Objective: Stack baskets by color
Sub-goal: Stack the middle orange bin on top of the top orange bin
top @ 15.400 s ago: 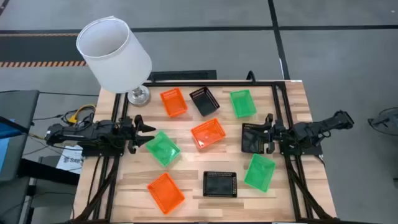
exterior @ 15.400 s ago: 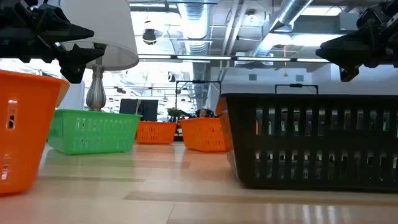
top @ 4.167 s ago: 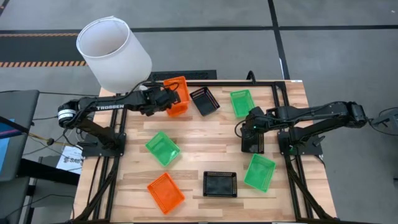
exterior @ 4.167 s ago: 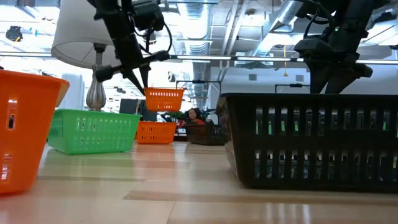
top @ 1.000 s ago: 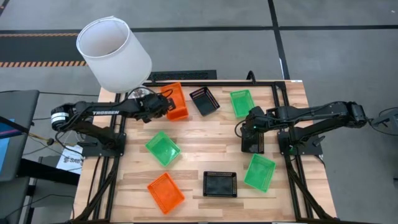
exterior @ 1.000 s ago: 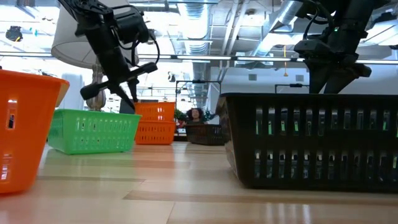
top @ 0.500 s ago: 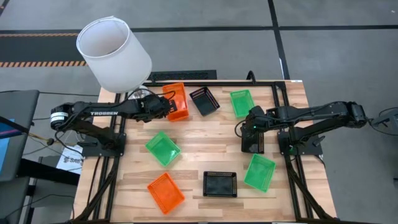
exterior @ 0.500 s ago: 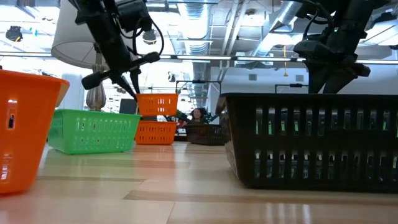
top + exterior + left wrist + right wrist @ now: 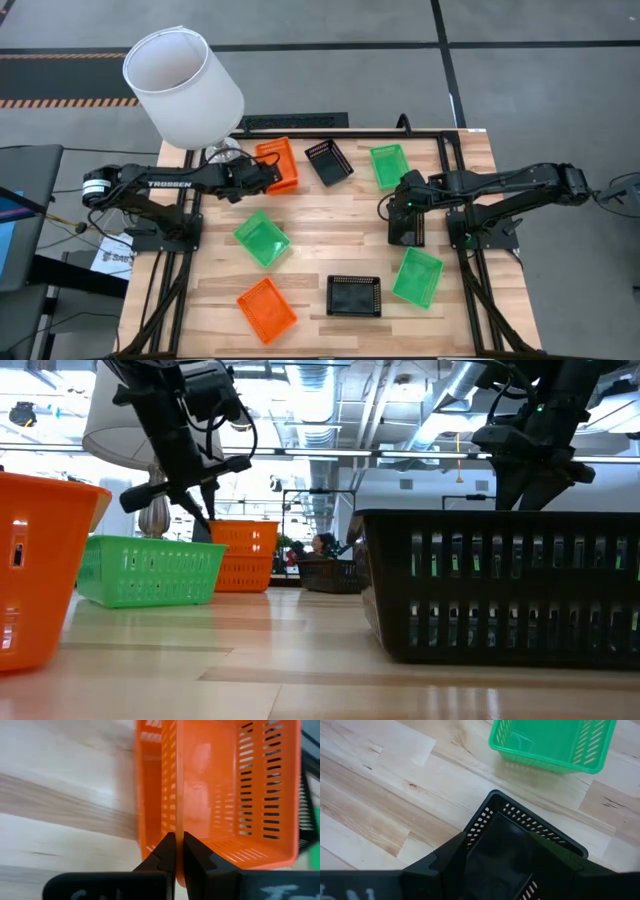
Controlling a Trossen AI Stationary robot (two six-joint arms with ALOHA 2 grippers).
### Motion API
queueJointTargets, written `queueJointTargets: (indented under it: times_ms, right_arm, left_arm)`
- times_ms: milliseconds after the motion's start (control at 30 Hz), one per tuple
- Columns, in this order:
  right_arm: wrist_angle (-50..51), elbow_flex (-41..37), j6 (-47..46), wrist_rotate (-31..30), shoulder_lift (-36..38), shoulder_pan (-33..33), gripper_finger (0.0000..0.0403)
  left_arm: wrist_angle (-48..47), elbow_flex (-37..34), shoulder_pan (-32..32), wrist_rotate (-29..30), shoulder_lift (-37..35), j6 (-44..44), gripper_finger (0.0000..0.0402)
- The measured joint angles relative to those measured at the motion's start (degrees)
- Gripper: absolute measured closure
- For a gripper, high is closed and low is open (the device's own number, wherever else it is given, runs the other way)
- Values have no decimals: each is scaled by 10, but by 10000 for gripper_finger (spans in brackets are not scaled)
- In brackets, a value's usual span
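Two orange baskets (image 9: 280, 163) sit one inside the other at the table's far left, also seen in the low view (image 9: 245, 555). My left gripper (image 9: 262, 176) is shut on the upper one's wall. My right gripper (image 9: 405, 207) stands open over a black basket (image 9: 408, 232) that rests on its bottom at the table's right. In the right wrist view its fingers stand wide on either side of this basket (image 9: 520, 835). Loose on the table lie another orange basket (image 9: 266, 307), three green ones (image 9: 263, 238) (image 9: 417, 275) (image 9: 389, 166) and two more black ones (image 9: 353, 295) (image 9: 329, 161). My left gripper (image 9: 176, 836) pinches the upper orange basket's long left wall (image 9: 176, 817) at its rim, one finger inside the basket and one outside. The fingers slant down from the table's left. The basket sits upright in the orange basket under it. Whether my right gripper (image 9: 510, 862) touches the black basket, I cannot tell: dark fingers and dark basket run together.
A lamp with a white cylindrical shade (image 9: 183, 85) and a metal foot (image 9: 222, 152) stands at the far left corner, close behind my left arm. Bare wood shows in the table's middle (image 9: 330, 225). The black frame rails (image 9: 445, 200) run along both sides.
My left gripper lifted the upper orange basket from the table's middle, then lowered it into the lower one. It has moved toward the table's far edge, now shut on the wall. My right arm has kept still.
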State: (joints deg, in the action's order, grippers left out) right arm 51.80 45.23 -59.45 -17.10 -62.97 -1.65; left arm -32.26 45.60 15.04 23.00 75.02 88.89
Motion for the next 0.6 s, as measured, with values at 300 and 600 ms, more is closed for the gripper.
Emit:
queueJointTargets:
  times_ms: [300, 600]
  right_arm:
    - [0, 0, 0, -6, 0, 0, 179]
    - [0, 0, 0, -9, 0, 0, 179]
  left_arm:
    - [-32, 0, 0, -18, 0, 8, 401]
    - [-34, 0, 4, -31, 0, 15, 401]
